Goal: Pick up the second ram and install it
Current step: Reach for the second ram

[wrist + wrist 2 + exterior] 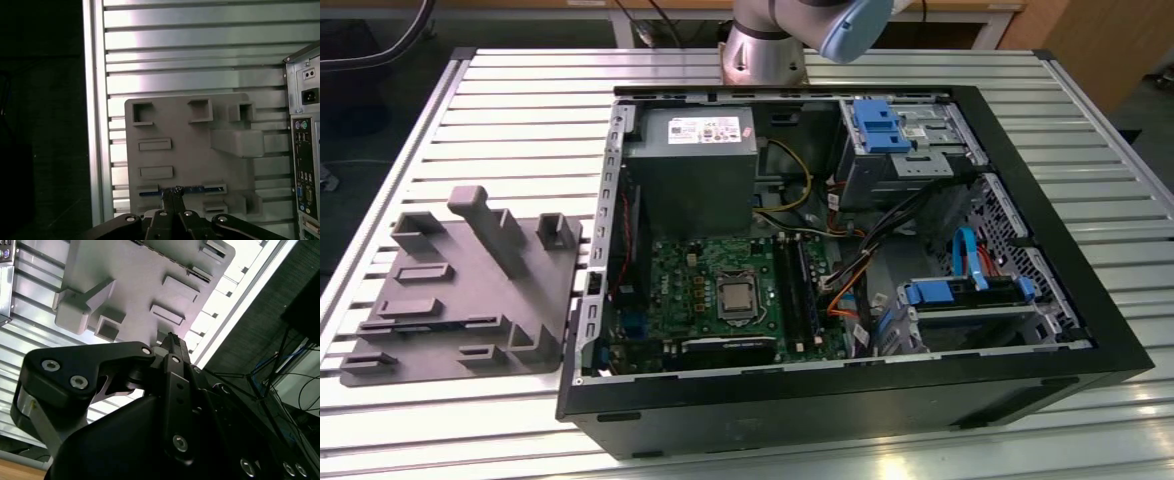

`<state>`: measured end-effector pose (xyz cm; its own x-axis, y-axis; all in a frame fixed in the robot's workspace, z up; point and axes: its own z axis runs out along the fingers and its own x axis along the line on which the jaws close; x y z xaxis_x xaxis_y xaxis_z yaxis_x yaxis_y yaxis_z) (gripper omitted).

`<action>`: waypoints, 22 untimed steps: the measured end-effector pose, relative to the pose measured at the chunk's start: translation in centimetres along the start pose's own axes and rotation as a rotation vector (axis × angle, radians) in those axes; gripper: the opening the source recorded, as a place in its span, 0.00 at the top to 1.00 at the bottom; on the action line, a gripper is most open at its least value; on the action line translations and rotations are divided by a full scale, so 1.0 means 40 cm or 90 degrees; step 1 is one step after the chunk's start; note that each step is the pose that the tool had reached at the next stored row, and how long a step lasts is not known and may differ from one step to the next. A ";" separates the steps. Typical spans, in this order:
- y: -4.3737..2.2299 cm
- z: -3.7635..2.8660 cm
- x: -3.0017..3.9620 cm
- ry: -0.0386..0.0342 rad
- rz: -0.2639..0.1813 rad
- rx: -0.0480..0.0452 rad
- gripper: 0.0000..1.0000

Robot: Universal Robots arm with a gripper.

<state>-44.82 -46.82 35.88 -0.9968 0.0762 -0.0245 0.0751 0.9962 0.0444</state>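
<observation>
Pick-up pending: black metal gripper (pixel 172 192) is held clenched, empty, over grey moulded tray (pixel 190 150); thin dark ram stick (pixel 207 189) slotted; opening judged needed

No text can be read: a white label (pixel 704 128) is seen on the power supply (pixel 691 185) in the exterior view, its print not legible.

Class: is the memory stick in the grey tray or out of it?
In. In the first wrist view the memory stick sits in a slot of the grey tray, the end effector at its middle.
</observation>
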 end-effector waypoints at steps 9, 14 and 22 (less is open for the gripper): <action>-0.009 0.012 0.003 0.0000 0.000 0.0000 0.89; -0.012 0.018 0.005 0.0001 0.000 0.0000 0.89; -0.016 0.027 0.008 -0.0001 0.000 -0.0001 0.89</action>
<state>-45.14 -47.39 34.78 -0.9968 0.0762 -0.0246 0.0751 0.9962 0.0445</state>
